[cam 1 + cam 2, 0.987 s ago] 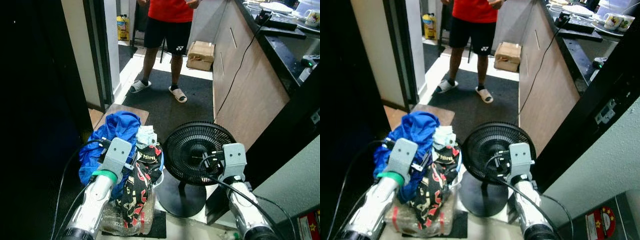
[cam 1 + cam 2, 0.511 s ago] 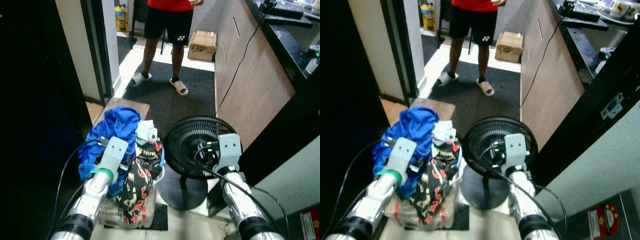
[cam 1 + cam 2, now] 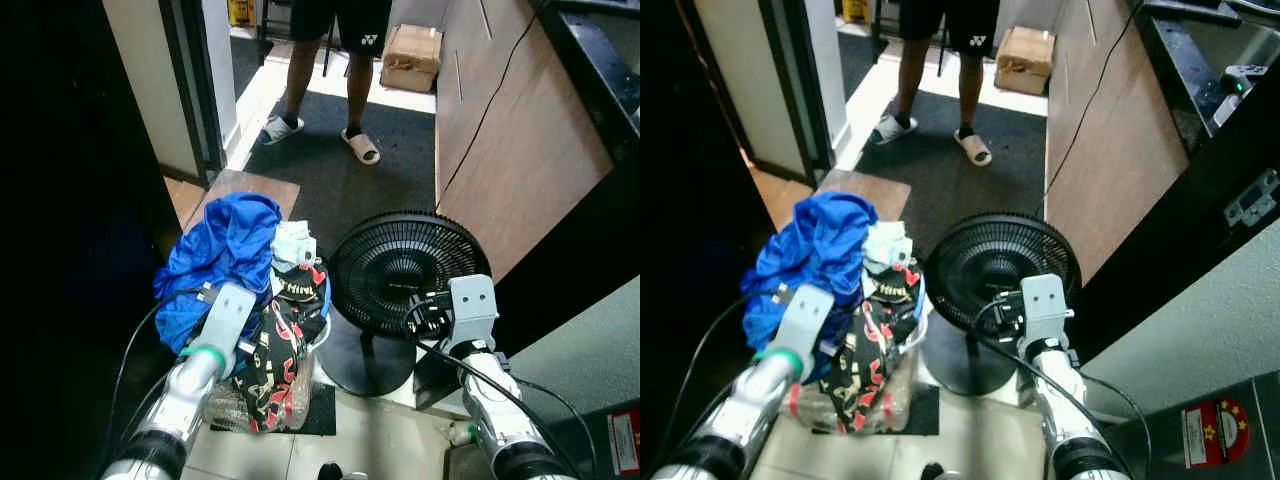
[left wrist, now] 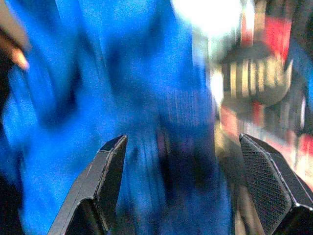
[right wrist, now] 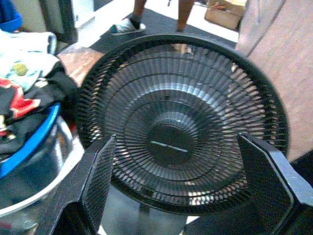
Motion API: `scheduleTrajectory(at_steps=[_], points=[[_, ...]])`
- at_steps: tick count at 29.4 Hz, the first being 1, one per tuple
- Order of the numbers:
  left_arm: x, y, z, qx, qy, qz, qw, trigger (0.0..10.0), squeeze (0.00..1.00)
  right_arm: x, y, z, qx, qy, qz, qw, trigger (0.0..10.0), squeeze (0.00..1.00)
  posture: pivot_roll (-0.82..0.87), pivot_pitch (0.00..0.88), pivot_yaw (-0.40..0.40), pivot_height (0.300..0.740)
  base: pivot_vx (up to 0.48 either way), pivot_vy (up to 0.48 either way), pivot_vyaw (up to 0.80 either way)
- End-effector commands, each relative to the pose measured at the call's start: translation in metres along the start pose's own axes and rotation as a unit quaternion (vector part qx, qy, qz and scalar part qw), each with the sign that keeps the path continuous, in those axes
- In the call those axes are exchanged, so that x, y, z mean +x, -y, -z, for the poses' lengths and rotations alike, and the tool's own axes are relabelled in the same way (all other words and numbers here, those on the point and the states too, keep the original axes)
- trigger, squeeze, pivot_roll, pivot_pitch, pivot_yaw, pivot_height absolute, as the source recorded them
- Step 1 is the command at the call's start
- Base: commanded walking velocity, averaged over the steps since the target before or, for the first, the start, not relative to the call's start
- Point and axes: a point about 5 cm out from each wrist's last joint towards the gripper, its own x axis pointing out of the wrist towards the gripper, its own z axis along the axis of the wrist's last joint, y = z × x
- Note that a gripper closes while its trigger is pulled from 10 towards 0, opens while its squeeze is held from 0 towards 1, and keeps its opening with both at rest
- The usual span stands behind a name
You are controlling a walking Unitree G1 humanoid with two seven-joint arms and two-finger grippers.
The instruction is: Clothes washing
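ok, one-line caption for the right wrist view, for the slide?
Open right claw faces a black floor fan, with a basket of clothes beside it.

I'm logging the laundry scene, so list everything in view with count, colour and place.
Garment: one, blue, on top of the laundry pile, left side.
Patterned clothes: a heap, black, red and white, beside the blue garment.
Basket: one, clear with a blue rim, holding the clothes.
Fan: one, black, on the floor right of the basket.
Cardboard box: one, brown, by the wooden counter.
Mat: one, dark, under the person.
Person: one, black shorts and slippers, standing at the far end.
Left tool: black fingers apart, over the blue garment.
Right tool: black fingers apart, facing the fan.
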Motion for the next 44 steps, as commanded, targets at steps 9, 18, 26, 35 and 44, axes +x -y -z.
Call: scheduleTrajectory(at_steps=[9, 18, 26, 35, 44], points=[[0.018, -0.006, -0.017, 0.015, -0.028, -0.025, 0.999, 10.0, 0.00, 0.001, -0.004, 0.001, 0.000, -0.007, -0.006, 1.000, 10.0, 0.00, 0.01, 0.271, -0.004, 0.740, 0.000, 0.000, 0.00], [0.027, -0.026, -0.028, 0.011, -0.068, -0.065, 0.996, 10.0, 0.00, -0.003, -0.004, 0.003, -0.002, -0.011, -0.010, 1.000, 10.0, 0.00, 0.00, 0.303, -0.006, 0.740, 0.000, 0.000, 0.00], [0.025, -0.029, -0.021, 0.014, -0.075, -0.052, 0.996, 8.7, 0.00, -0.005, -0.004, 0.005, -0.001, -0.014, -0.010, 1.000, 10.0, 0.00, 0.01, 0.314, -0.006, 0.740, 0.000, 0.000, 0.00], [0.017, -0.023, 0.001, 0.036, -0.098, -0.041, 0.994, 0.0, 0.00, -0.004, -0.002, 0.004, -0.001, -0.016, -0.009, 1.000, 10.0, 0.00, 0.01, 0.317, -0.014, 0.740, 0.000, 0.000, 0.00], [0.014, -0.023, 0.007, 0.026, -0.098, -0.045, 0.994, 0.0, 0.00, -0.003, -0.001, 0.003, -0.002, -0.016, -0.007, 1.000, 10.0, 0.00, 0.01, 0.314, -0.012, 0.740, 0.000, 0.000, 0.00]])
